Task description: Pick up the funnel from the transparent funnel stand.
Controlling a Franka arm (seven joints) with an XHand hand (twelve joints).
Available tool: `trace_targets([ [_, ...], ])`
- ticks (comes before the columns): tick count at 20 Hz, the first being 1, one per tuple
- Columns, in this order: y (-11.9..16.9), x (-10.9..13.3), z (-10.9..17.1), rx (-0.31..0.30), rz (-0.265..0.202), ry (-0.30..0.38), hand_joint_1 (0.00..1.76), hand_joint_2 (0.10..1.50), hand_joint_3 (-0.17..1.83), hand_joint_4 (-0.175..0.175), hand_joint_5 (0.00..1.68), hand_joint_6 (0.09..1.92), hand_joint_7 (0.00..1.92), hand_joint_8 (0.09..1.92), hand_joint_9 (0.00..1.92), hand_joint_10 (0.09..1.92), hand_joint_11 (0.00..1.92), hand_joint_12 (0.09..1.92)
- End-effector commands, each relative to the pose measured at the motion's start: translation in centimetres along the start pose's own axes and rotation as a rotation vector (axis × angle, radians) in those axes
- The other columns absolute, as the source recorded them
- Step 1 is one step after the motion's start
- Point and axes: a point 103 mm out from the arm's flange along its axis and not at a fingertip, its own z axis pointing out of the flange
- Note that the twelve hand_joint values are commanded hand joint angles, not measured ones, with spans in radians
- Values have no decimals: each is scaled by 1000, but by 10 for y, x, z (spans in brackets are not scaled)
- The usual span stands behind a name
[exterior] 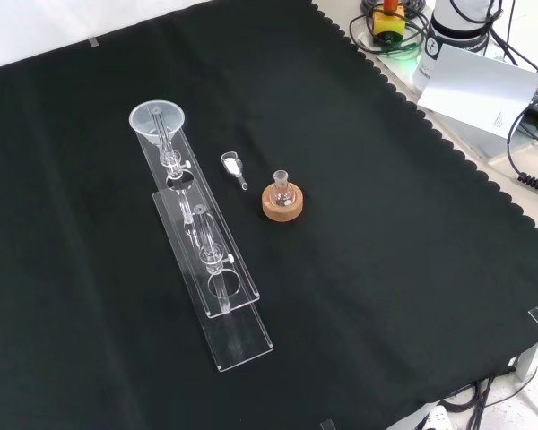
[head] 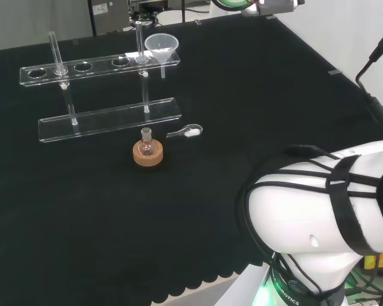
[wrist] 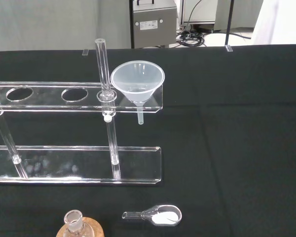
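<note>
Head view has the funnel (head: pixel 161 44) sitting in the end hole of the transparent funnel stand (head: pixel 108 118), at the stand's right-hand end as that camera sees it, just beside one of the stand's upright rods. Its cone rests on the upper shelf and its short stem hangs through, clear of the lower base plate. From the wrist camera the funnel (wrist: pixel 137 82) looks upright and untouched, with an upright rod close by its rim.

Taking the stand as the marker: a small flask on a cork ring (exterior: pixel 282 202) stands on the cloth near the stand's long side, and a little clear scoop (exterior: pixel 233 167) with something white in its bowl lies between that flask and the funnel end of the stand, apart from both.

I cannot tell how the hand's fingers are set. The arm's big white links bulk at the near right of the head view, well apart from the stand.

So to my eye the task is at its very start: the reach toward the funnel is the step in hand, and no grasp has been made. The next move, I would judge, calls for bringing the hand over the funnel end of the stand, closing on the cone's rim without knocking the neighbouring rod, then lifting straight up so the stem clears the hole.
</note>
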Motion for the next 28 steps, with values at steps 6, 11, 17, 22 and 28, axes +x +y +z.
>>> trace_targets([
  [6,4,0,-1,-9,12,-12,1,1191,406,15,110,87,0,87,4,591,0,1158],
  [11,15,-9,5,11,38,-14,0,1195,400,14,115,87,2,87,5,590,0,1155],
  [17,36,-23,22,37,70,-14,0,1196,393,12,123,87,4,87,6,589,0,1153],
  [22,70,-34,42,33,43,1,0,1200,380,9,144,87,22,87,19,593,0,1157],
  [28,128,-41,61,40,19,-10,0,1214,348,4,169,87,49,87,46,597,0,1182],
])
